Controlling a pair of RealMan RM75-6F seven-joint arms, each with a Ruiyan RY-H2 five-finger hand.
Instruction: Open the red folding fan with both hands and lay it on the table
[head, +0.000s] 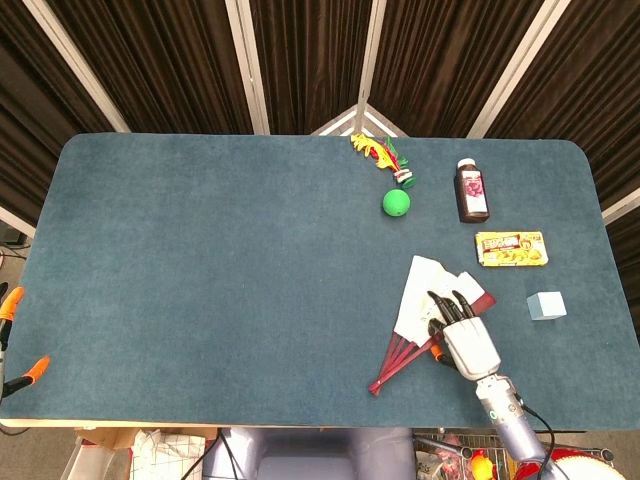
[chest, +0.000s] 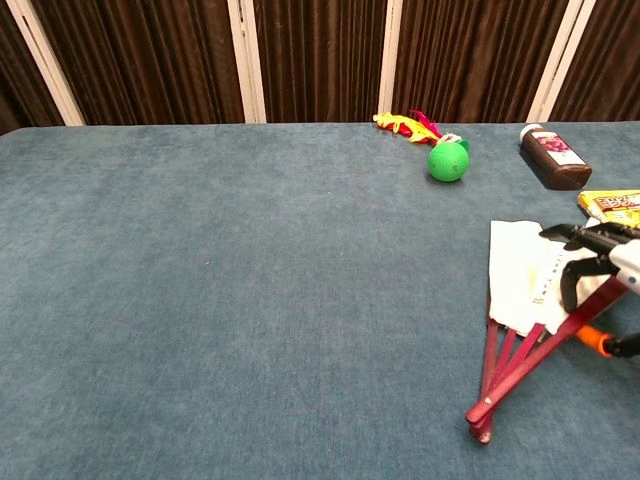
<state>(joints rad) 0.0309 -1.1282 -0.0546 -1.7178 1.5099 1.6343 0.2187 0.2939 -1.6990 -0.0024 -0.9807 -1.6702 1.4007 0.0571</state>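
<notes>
Fan (head: 420, 305) partly under right hand (head: 468, 345)

The right hand (head: 468, 340) sits low at 5 o'clock, palm down, dark fingers (chest: 580, 238) spread toward 11 o'clock; its forearm runs off toward 5 o'clock.
</notes>
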